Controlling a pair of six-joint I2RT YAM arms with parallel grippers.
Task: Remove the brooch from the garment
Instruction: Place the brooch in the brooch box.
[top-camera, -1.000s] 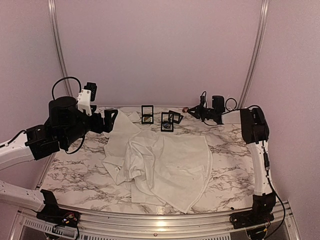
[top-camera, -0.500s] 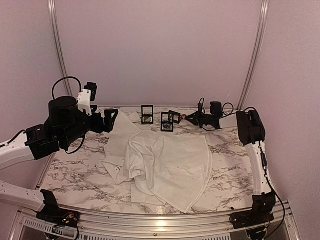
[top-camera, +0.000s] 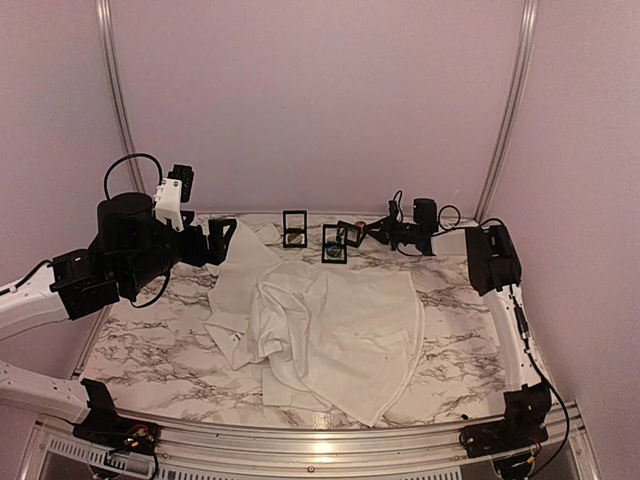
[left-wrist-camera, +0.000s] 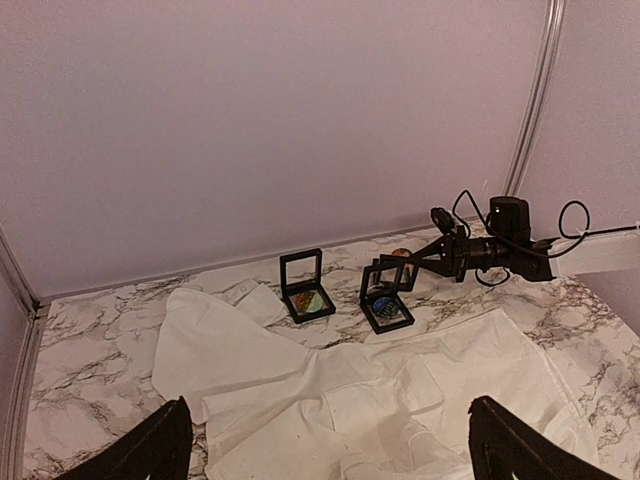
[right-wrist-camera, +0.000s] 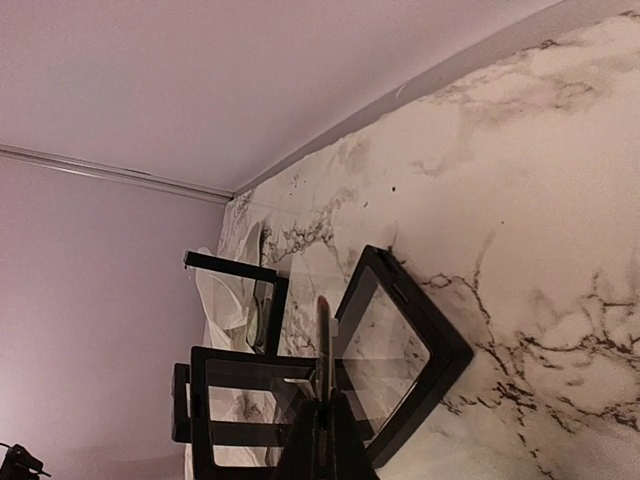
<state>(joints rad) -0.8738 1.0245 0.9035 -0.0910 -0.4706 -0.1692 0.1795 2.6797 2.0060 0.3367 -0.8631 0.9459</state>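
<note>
The white garment (top-camera: 330, 330) lies crumpled in the middle of the marble table; the left wrist view (left-wrist-camera: 330, 400) shows it too. My right gripper (top-camera: 372, 232) is shut on the brooch (right-wrist-camera: 323, 335), a thin piece seen edge-on with a reddish tip. It holds the brooch just above an open black display case (right-wrist-camera: 440, 345) at the back of the table. The brooch shows as an orange spot in the left wrist view (left-wrist-camera: 400, 255). My left gripper (top-camera: 218, 241) is open and empty, raised at the garment's far left edge, its fingers (left-wrist-camera: 150, 450) spread wide over the cloth.
Two other open black display cases stand at the back, one with a colourful piece (left-wrist-camera: 307, 290) and one with a blue piece (left-wrist-camera: 385, 305). The back wall is close behind them. Metal rails run up both back corners.
My right gripper has moved left along the back of the table with the brooch, ending over the open case. The left arm and the garment have not moved.
</note>
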